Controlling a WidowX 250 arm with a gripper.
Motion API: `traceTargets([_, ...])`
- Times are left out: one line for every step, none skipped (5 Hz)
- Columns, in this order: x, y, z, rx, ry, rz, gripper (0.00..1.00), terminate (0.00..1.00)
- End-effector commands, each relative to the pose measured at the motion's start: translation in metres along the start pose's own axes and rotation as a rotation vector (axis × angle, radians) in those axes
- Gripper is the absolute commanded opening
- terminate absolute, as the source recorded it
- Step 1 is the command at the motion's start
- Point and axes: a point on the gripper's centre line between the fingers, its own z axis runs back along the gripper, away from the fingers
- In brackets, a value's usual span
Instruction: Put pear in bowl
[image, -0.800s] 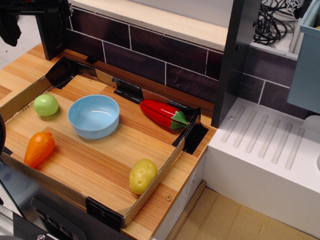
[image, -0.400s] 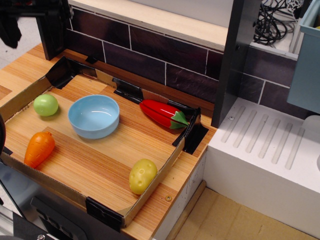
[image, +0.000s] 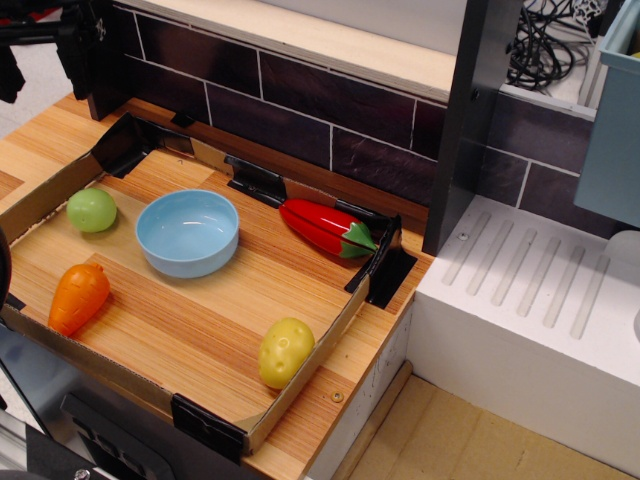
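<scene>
The light-green pear (image: 91, 210) lies at the far left of the wooden tray, just left of the light-blue bowl (image: 188, 232), which stands empty and upright. My gripper (image: 42, 80) is at the top left corner of the view, high above and behind the pear, partly cut off by the frame edge. Its two dark fingers (image: 11, 75) hang apart with a gap between them and nothing in it.
An orange carrot (image: 78, 297) lies at the tray's front left. A yellow potato-like toy (image: 286, 351) lies at the front right, and a red pepper (image: 327, 229) at the back right. The cardboard tray rim (image: 300, 385) encloses them. A dark tiled wall (image: 330, 120) runs behind, and a white drainer (image: 540, 300) is on the right.
My gripper has shifted left and slightly down, toward the frame's edge. The pear, bowl and other toys have not moved.
</scene>
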Motion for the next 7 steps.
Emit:
traceTargets([0.011, 0.020, -0.018, -0.028, 0.023, -0.059, 1.00, 0.00])
traceTargets([0.002, 0.011, -0.018, -0.054, 0.060, -0.061, 1.00, 0.00])
traceTargets([-0.005, 0.001, -0.016, -0.071, 0.065, -0.055, 1.00, 0.00])
traceTargets([-0.009, -0.001, -0.036, -0.035, 0.058, -0.044, 1.00, 0.00])
traceTargets([-0.012, -0.006, -0.050, 0.004, 0.089, -0.011, 1.00, 0.00])
traceTargets([-0.016, -0.007, -0.066, 0.037, 0.089, 0.006, 1.00, 0.00])
traceTargets([-0.015, -0.009, -0.077, 0.049, 0.088, 0.018, 1.00, 0.00])
